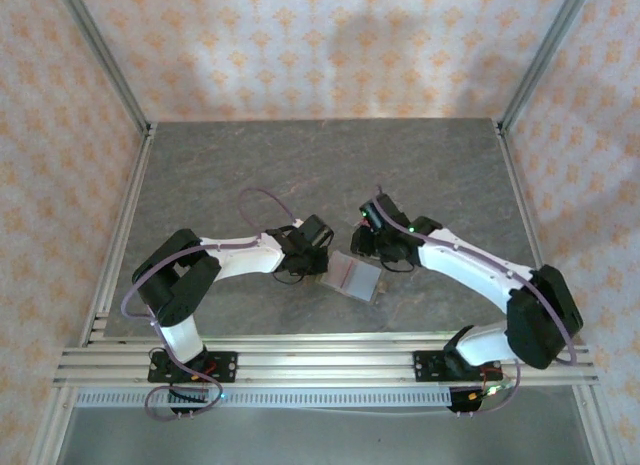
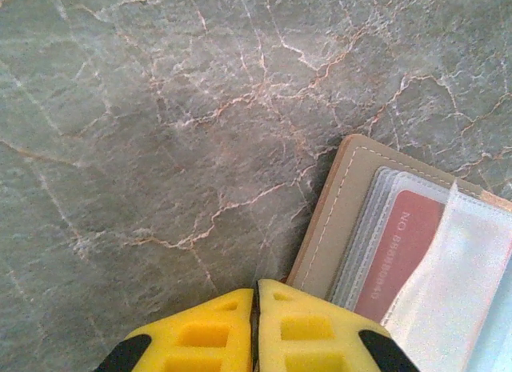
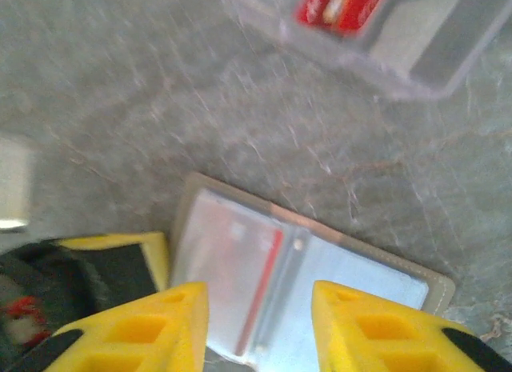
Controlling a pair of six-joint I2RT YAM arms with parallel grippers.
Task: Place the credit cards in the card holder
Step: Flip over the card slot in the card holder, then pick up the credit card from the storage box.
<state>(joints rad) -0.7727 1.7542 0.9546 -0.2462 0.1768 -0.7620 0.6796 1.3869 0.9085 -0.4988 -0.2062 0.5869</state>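
Tan-edged card holder (image 1: pixel 356 278) lying open and flat on the grey marbled table (image 1: pixel 300 165), near its front edge, between the tips of the two arms. Top view: the pale inner face is turned up, with the left gripper (image 1: pixel 322 262) just beside its left side and the right gripper (image 1: pixel 370 250) just beside its far edge.

Left wrist view: the card holder (image 2: pixel 340 204) shows a stitched tan border around a stack of clear sleeves. A red credit card (image 2: pixel 404 256) with embossed digits sits inside one sleeve. A loose translucent sleeve flap (image 2: pixel 472 284) lies across the right part of the card. The left gripper (image 2: pixel 256 290) has its two yellow fingers (image 2: pixel 200 332) pressed together with nothing between them. Their tips point at the bare table just beside the holder's near left corner.

Right wrist view (blurred): the card holder (image 3: pixel 352 264) is spread open, its fold running roughly down the middle. A thin red line along that fold is possibly the edge of a card. The right gripper (image 3: pixel 260 296) has its yellow fingers (image 3: pixel 160 324) spread wide and grips nothing; the open holder lies beneath the gap between them. Whether the fingertips touch the holder cannot be told. Farther off, at the top of this view, stands a clear plastic rack (image 3: pixel 416 44) holding a second red card (image 3: pixel 344 6).
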